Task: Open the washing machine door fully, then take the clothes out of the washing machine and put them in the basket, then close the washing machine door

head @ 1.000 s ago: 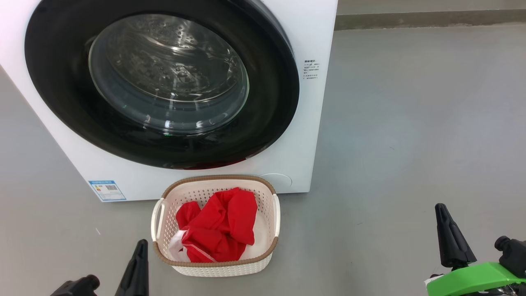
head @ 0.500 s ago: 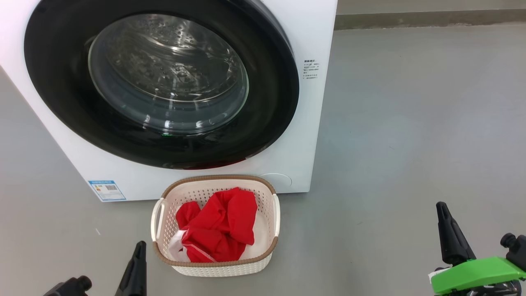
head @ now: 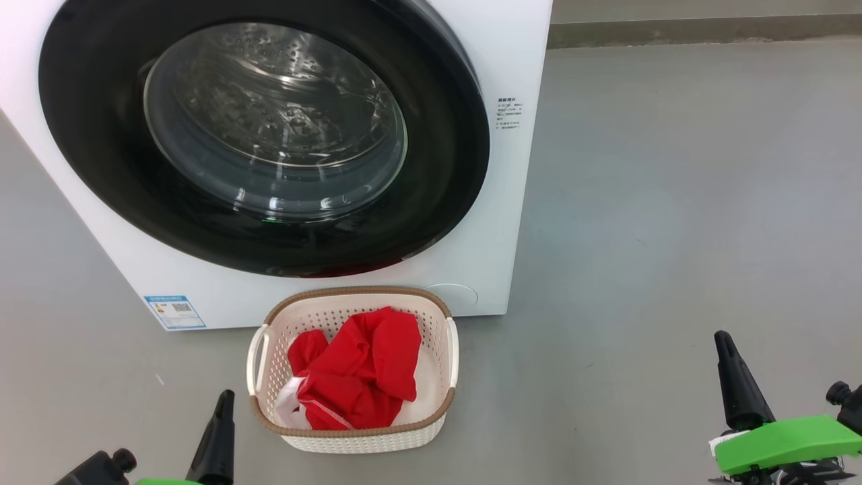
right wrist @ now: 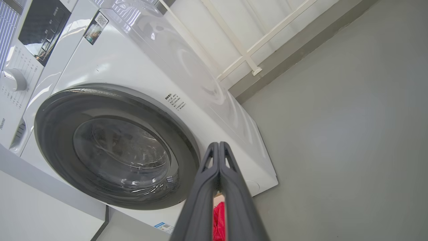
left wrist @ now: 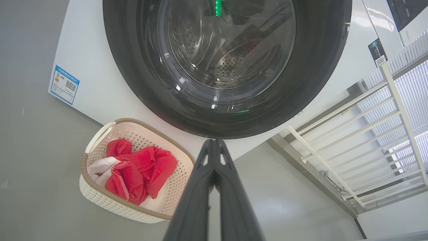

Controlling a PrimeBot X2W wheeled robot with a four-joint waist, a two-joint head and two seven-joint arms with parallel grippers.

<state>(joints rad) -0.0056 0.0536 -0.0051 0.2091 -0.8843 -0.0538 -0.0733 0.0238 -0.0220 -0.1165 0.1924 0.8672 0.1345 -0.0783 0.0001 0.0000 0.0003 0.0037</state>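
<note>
The washing machine [head: 512,202] is a white box on the grey floor, and its round black door [head: 262,135] lies flat against the front, glass bowl showing the steel drum. Right in front stands the cream basket [head: 441,404] with red clothes [head: 357,374] and a bit of white fabric inside. My left gripper [head: 224,399] is low at the basket's left, shut and empty; its wrist view shows the closed fingertips [left wrist: 214,144] under the door [left wrist: 227,67], beside the basket [left wrist: 100,197]. My right gripper [head: 722,340] is far right, shut, empty; fingertips [right wrist: 219,145] meet before the door [right wrist: 113,147].
A blue label sticker [head: 175,312] sits on the machine's lower left corner. White railing [left wrist: 367,134] stands beside the machine against the wall. Bare grey floor [head: 673,202] stretches to the right of the machine and basket.
Both grippers have stayed nearly in place in the head view. The door, basket and clothes have not moved.
</note>
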